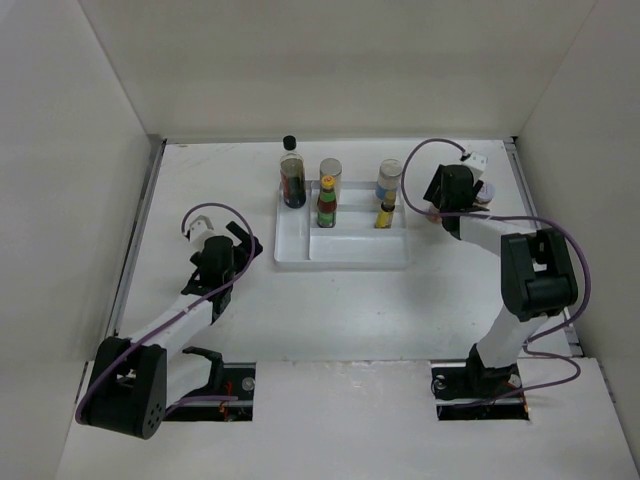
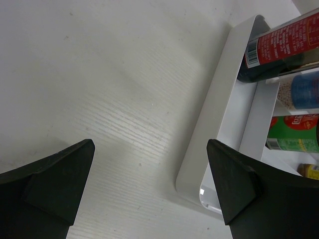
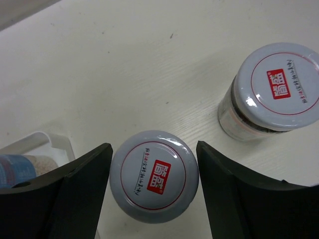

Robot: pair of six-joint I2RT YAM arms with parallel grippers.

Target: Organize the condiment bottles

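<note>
Jaws of right gripper [image 3: 153, 147] straddle red-labelled jar [image 3: 153, 175] near far right corner of table [image 3: 124, 59], close against lid sides; whether they grip cannot be told. Just beside it, apart, stands second red-labelled jar [image 3: 273, 92]. Just left of white tray [image 2: 214, 124], left gripper [image 2: 149, 149] spread wide over bare table. In tray near far edge stand dark bottle [image 1: 292, 182], silver-lidded jar [image 1: 331, 172], sauce bottle [image 1: 327, 207], blue-labelled jar [image 1: 389, 178], yellow bottle [image 1: 384, 214].

On white table [image 1: 330, 320]: white divided tray [image 1: 350, 252], rear centre; plain walls [image 1: 330, 60] around.
</note>
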